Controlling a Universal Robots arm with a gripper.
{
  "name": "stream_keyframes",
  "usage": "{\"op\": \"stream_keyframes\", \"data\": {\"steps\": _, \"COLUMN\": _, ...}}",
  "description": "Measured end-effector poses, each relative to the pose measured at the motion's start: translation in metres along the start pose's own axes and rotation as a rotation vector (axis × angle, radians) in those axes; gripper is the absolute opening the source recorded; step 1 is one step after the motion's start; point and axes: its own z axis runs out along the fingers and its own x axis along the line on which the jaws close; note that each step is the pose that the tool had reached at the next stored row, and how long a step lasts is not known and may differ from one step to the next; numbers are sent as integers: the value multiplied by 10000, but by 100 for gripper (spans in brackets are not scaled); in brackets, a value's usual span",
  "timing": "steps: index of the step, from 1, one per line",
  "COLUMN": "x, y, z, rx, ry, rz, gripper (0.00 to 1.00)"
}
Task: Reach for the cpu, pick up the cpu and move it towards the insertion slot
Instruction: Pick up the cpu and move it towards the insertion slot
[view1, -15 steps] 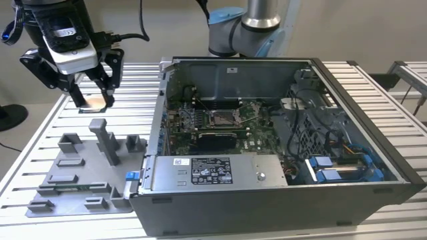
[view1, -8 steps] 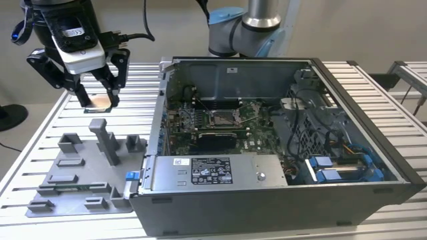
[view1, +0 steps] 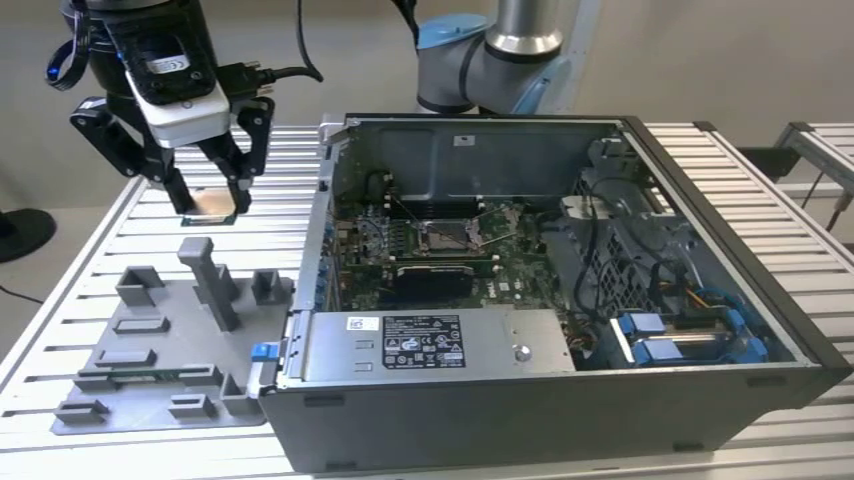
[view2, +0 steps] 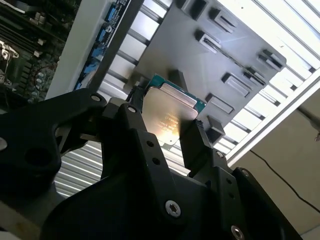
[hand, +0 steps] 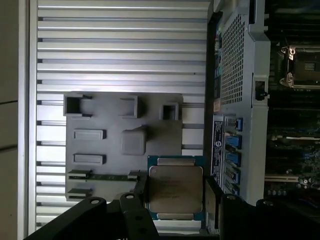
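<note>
While the black two-fingered claw hangs over the slatted metal table, its fingers are clamped on two opposite edges of the cpu, a small flat square chip with a silvery metal top. The chip is held in the air, clear of the grey plastic tray below. Toward the exterior view's right stands the open computer case; inside it, on the green motherboard, sits the insertion slot, a shiny-framed square socket, well apart from the chip.

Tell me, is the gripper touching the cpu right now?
Touching. In the first wrist view, the gripper has its fingers against opposite edges of the cpu.
</note>
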Motion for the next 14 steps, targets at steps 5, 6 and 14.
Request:
{"op": "stream_keyframes", "data": {"steps": 5, "x": -60, "y": 0, "z": 0, "rx": -1, "ry": -1, "rz": 0, "gripper": 0}}
{"op": "stream_keyframes", "data": {"steps": 6, "x": -72, "y": 0, "z": 0, "rx": -1, "ry": 0, "rz": 0, "gripper": 0}}
{"op": "stream_keyframes", "data": {"steps": 14, "x": -164, "y": 0, "z": 0, "rx": 0, "ry": 0, "rz": 0, "gripper": 0}}
